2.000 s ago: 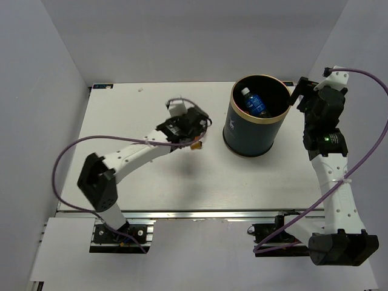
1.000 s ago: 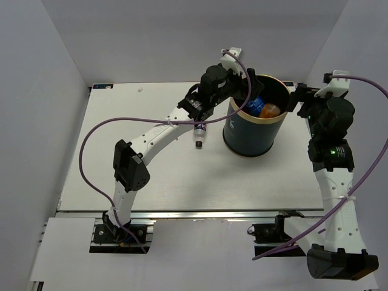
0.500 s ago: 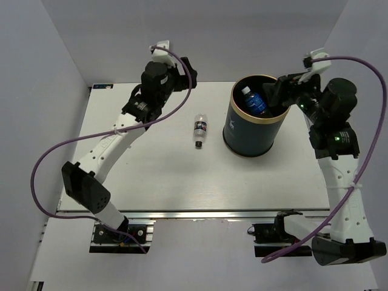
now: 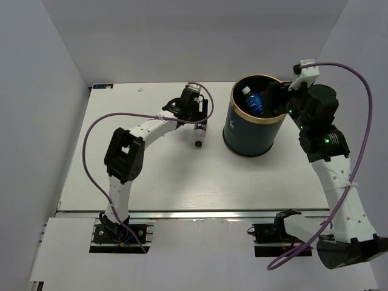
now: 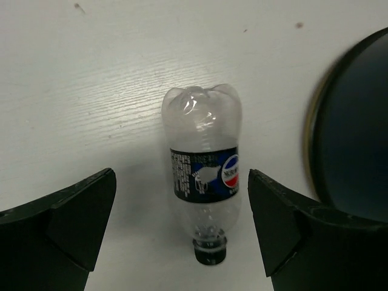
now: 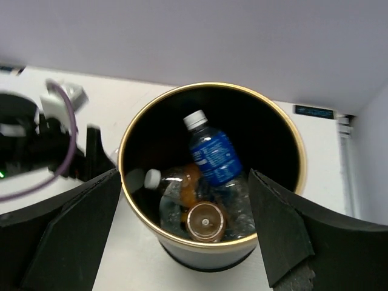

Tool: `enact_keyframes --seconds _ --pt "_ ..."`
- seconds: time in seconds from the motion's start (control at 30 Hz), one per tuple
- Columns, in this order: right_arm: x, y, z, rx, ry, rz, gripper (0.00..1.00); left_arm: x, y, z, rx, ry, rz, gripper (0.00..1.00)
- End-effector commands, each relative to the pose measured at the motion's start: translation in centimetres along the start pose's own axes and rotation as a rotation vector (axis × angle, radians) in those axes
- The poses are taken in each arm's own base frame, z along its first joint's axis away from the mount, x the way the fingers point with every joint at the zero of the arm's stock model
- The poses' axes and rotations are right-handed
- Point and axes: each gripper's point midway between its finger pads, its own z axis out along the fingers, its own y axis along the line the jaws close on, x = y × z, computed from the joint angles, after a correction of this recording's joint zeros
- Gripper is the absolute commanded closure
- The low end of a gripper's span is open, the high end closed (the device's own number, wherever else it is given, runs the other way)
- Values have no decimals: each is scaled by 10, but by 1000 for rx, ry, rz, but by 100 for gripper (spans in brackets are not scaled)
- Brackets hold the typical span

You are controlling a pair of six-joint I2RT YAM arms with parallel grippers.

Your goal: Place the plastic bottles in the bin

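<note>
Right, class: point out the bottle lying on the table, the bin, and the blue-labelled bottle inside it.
Bottle on the table [image 5: 203, 182], left wrist view, dark label.
Bin [image 4: 254, 134], top view, navy wall.
Blue-labelled bottle [image 6: 212, 156], right wrist view, blue label.

White table, grey walls, metal rail along near edge

— Left wrist view, entries?
— Bin: cut off by the right edge, leaving only a blurred arc of rim and wall. Left tool: both fingers run off the bottom edge.
— Right wrist view?
— Bin: foot cut off at the bottom edge. Clear bottle: half covered by the orange bottle. Left arm: blurred. Right tool: fingers clipped at both lower corners.
— Top view?
— Small bottle: far end under the left tool. Logo: too small to read.
</note>
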Motion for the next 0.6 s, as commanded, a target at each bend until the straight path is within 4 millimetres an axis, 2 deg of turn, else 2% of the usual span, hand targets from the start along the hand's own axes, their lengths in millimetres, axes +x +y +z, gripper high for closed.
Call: enact_keyframes --seconds 0.0,0.07,0.1,0.2,0.3,0.33,0.37,0.4,0.47,0.5,0.53,0.57 --pt "-28 -30 -26 192 -110 50 11 -10 -10 7 26 9 -9 2" --pt "-28 -56 -37 342 -122 47 11 1 -16 18 52 44 -10 2" --pt "-24 -77 -43 459 -116 37 11 7 -17 28 51 60 -14 2" --pt "-17 -110 -51 602 -79 36 11 15 -18 39 46 92 -19 2" --pt "-13 -135 -54 682 -57 36 11 22 -16 51 30 109 -21 3" --pt "-12 -140 -55 699 -52 37 11 20 -17 52 33 109 -20 7" --pt "-11 -145 -56 715 -48 40 11 23 -17 54 31 119 -17 22" --pt "-8 -152 -57 733 -41 43 11 20 -18 52 33 114 -13 31" --pt "-5 -157 -57 746 -33 50 10 6 -20 44 39 85 -10 43" --pt "-3 -165 -60 768 -28 54 11 -3 -20 40 36 66 -5 53" --pt "-2 -168 -60 773 -26 56 11 -11 -19 34 29 54 -3 55" --pt "-1 -169 -60 775 -23 58 11 -36 -23 19 38 1 -5 57"
